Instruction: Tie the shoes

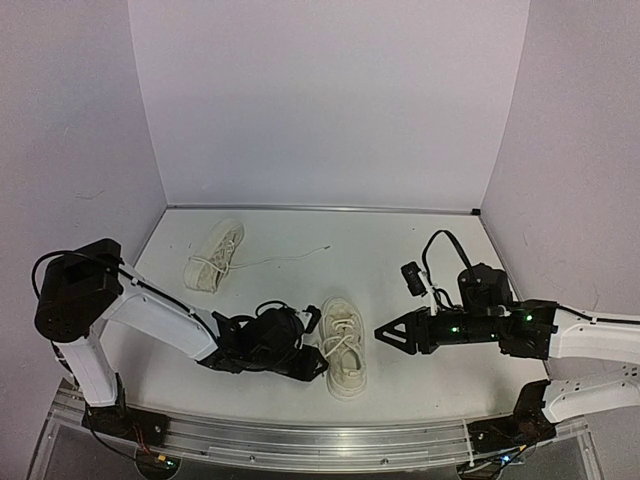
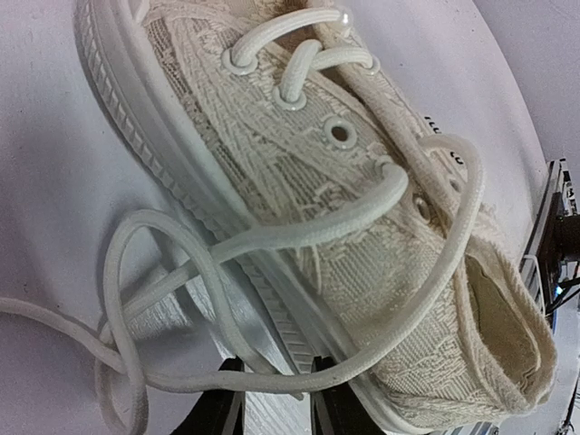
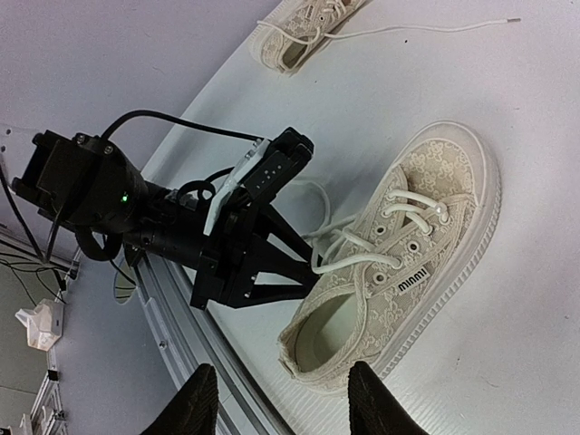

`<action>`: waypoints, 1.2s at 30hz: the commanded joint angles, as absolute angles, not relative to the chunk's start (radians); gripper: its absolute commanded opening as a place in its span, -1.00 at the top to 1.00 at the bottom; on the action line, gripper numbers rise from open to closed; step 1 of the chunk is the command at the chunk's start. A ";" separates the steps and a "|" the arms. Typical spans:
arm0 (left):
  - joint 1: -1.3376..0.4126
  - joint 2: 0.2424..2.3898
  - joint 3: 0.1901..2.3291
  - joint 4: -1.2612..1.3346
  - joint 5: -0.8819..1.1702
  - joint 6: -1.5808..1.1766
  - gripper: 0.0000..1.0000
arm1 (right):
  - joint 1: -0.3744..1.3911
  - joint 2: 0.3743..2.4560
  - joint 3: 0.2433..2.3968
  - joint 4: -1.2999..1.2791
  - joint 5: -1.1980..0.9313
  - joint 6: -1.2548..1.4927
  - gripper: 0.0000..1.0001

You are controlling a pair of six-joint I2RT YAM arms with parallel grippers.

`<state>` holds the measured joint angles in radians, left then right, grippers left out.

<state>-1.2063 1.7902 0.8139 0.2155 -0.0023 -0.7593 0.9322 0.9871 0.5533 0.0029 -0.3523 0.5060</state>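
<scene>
Two cream lace-up shoes lie on the white table. The near shoe (image 1: 345,352) (image 3: 426,236) lies between my grippers, toe pointing away, its white laces (image 2: 299,231) loose in loops over its left side and the table. My left gripper (image 1: 320,347) (image 2: 276,403) sits low against that side, jaws a narrow gap apart, with one lace lying across both fingertips (image 2: 331,399) and not pinched. My right gripper (image 1: 385,333) (image 3: 283,403) hovers just right of the shoe's heel, open and holding nothing. The far shoe (image 1: 214,255) (image 3: 299,32) lies at the back left, untied.
A long lace (image 1: 290,258) trails right from the far shoe across the table. An aluminium rail (image 1: 330,440) (image 3: 181,308) runs along the near edge. Pale walls close in the back and both sides. A black cable (image 1: 440,250) loops above the right arm.
</scene>
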 commanded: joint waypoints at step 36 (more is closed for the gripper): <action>-1.357 1.607 1.049 0.044 -0.096 -0.744 1.00 | 0.959 0.957 0.465 0.219 -0.486 0.611 0.00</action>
